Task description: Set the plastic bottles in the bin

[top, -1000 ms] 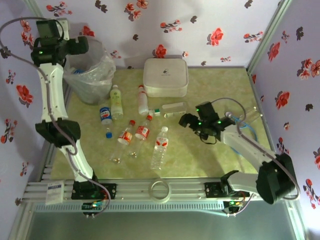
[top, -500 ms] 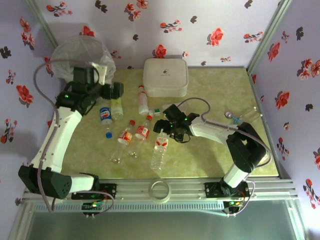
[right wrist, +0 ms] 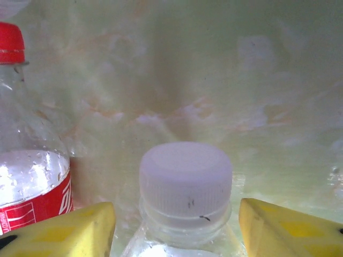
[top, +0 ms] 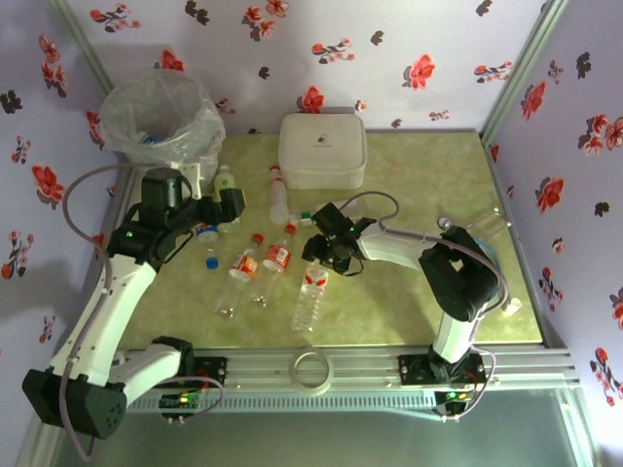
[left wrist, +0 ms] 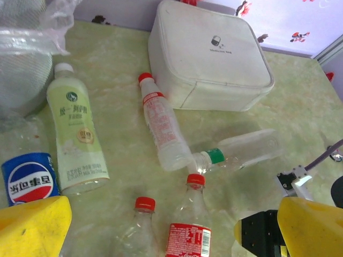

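On the pale green marbled worktop [top: 409, 302], a clear plastic bottle with a white cap [right wrist: 185, 179] is laid on its side, with its cap end pointed away from the arm bases. The right end effector [right wrist: 177, 210] is set over that cap end. In the right wrist view the neck is framed by the 2 yellow fingers [right wrist: 80, 227], 1 on each side. A thin strip of worktop is seen between each finger and the neck, so the jaws are parted and nothing is gripped. A clear plastic bottle with a red cap and red label [right wrist: 29, 176] is seen at the left edge of that view, just beside the white-capped one.

The left end effector [left wrist: 174, 214] is held above the worktop with its fingers spread wide, and nothing is grasped. Ahead of it, 4 bottles are laid flat: a blue-labelled plastic bottle [left wrist: 29, 179], a pale green plastic bottle [left wrist: 75, 144] just beside it, a slim clear plastic bottle with a red-white label [left wrist: 163, 131], and a clear plastic bottle with a green neck band [left wrist: 241, 152].

The round translucent bin lined with a crinkly clear bag [top: 200, 122] is placed at the far left corner, near the left end effector and well apart from the white-capped bottle. A white rounded-square box [top: 322, 148] is set at the far middle of the worktop.
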`<act>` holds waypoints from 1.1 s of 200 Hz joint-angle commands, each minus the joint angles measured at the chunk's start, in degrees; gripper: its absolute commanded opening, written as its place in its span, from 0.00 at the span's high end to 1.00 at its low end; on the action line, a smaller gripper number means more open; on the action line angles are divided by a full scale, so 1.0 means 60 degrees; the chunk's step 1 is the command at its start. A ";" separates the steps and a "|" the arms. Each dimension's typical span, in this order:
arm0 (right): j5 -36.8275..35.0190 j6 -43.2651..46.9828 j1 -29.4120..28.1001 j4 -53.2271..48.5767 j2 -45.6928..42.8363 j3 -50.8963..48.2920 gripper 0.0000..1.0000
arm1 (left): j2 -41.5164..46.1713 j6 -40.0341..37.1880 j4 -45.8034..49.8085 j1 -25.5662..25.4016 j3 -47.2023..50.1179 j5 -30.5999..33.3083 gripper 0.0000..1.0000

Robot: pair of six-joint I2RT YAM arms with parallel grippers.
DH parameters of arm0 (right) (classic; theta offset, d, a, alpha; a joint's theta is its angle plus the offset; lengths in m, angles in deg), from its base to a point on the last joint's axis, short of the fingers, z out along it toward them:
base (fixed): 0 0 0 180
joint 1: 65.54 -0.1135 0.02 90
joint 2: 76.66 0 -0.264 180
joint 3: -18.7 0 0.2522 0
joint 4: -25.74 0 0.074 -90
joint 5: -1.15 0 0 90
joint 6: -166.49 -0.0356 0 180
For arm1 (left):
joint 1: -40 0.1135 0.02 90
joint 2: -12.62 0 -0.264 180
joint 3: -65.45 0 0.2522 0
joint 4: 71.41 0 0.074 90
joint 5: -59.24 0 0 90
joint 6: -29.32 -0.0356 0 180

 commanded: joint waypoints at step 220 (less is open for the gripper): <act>-0.0452 0.0149 -0.0465 -0.1061 -0.0203 0.0507 0.31 | -0.0214 0.0540 -0.1156 -0.0231 0.0738 -0.0620 0.00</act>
